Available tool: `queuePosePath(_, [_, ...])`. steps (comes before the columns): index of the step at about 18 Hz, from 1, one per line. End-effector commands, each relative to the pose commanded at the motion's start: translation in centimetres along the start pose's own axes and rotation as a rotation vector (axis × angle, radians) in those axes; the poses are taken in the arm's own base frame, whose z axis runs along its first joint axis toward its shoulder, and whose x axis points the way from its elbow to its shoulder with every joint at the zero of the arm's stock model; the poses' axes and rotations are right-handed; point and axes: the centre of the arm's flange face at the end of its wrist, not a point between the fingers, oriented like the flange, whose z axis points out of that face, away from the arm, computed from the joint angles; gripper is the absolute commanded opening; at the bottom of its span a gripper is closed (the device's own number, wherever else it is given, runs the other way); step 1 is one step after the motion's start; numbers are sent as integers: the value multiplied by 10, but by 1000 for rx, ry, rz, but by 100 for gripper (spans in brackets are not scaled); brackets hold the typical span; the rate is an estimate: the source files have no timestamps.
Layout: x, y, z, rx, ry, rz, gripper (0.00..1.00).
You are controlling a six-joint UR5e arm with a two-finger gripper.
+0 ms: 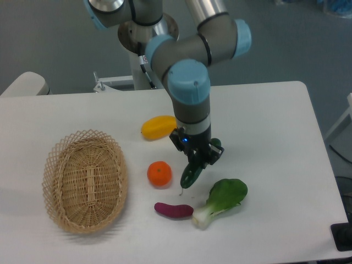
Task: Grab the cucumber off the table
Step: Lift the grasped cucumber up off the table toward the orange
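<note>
Cucumber hanging tilted from the tool, well above the white surface, between the orange and the bok choy.

Gripping the cucumber around its middle, with the jaws closed on it and the lower dark green part dangling down and to the left. Possibly slipping or swinging in that mid-body hold, given the glossy skin; judging this the chief risk during further lifting. Dropping from here likely meaning landing on or beside the orange just to the left, or rolling toward the purple piece below. Sitting well apart and unlikely to be disturbed: the yellow fruit behind the arm and the wicker basket far left.
</note>
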Motion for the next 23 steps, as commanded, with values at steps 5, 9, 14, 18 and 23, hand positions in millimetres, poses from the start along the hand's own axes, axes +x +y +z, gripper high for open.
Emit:
queuePosePath(5, [3,0,-2,-6,13,2,6])
queuePosePath(9, [5,-2,-4,-2,13,6,6])
queuePosePath(14, [5,-2,-4,-1,14,6,6])
queuePosePath(18, [9,-10,-7,8,13,18,6])
queuePosePath(23, [10,-10,-7,9,13,20,6])
